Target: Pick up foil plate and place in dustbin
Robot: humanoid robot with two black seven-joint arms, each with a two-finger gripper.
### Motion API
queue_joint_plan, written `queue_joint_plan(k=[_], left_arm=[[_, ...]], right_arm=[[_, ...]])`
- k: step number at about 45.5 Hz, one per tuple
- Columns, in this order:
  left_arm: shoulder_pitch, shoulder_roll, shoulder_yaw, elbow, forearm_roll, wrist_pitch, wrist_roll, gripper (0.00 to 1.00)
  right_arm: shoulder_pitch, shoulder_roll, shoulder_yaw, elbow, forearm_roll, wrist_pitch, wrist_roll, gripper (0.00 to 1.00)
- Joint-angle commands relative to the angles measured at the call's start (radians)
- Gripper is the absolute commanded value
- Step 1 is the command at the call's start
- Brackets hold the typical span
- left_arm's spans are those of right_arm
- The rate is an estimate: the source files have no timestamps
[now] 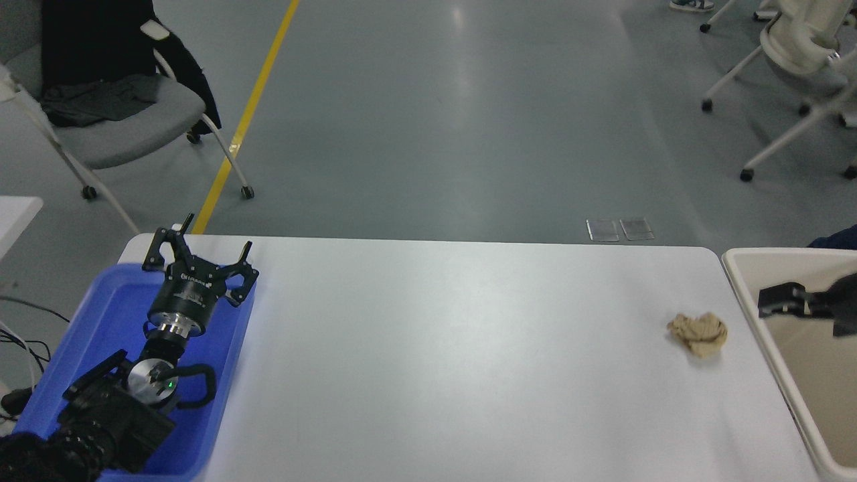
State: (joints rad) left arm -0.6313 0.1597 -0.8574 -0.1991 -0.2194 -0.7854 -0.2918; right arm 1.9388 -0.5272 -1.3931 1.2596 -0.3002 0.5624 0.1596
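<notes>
The foil plate is not in view anywhere on the table. The dustbin, a beige tub with a thick rim, stands off the table's right end, cut by the picture's edge. My right gripper comes in from the right edge, blurred, and hangs over the dustbin's inside with nothing visible in it. My left gripper is parked over the blue tray at the lower left, open and empty.
A small crumpled tan paper wad lies on the white table near its right end, beside the dustbin. The blue tray sits at the table's left end. Chairs stand on the floor beyond. A dark sleeve shows behind the dustbin.
</notes>
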Motion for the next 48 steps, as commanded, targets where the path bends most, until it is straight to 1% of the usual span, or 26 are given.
queue_joint_plan(k=[1,6,9,28,48], left_arm=[[0.001,0.000,0.000,0.000,0.000,0.000,-0.001,1.00],[0.001,0.000,0.000,0.000,0.000,0.000,-0.001,1.00],[0.001,0.000,0.000,0.000,0.000,0.000,-0.001,1.00],[0.001,0.000,0.000,0.000,0.000,0.000,-0.001,1.00],[0.001,0.000,0.000,0.000,0.000,0.000,-0.001,1.00]], right_arm=[[0.242,0.170,0.062,0.037,0.001,0.223,0.000,1.00],[0.304,0.236,0.074,0.038,0.001,0.223,0.000,1.00],[0.318,0.254,0.075,0.037,0.001,0.223,0.000,1.00],[0.325,0.277,0.071,0.035,0.001,0.223,0.000,1.00],[0.318,0.274,0.072,0.035,0.001,0.223,0.000,1.00]])
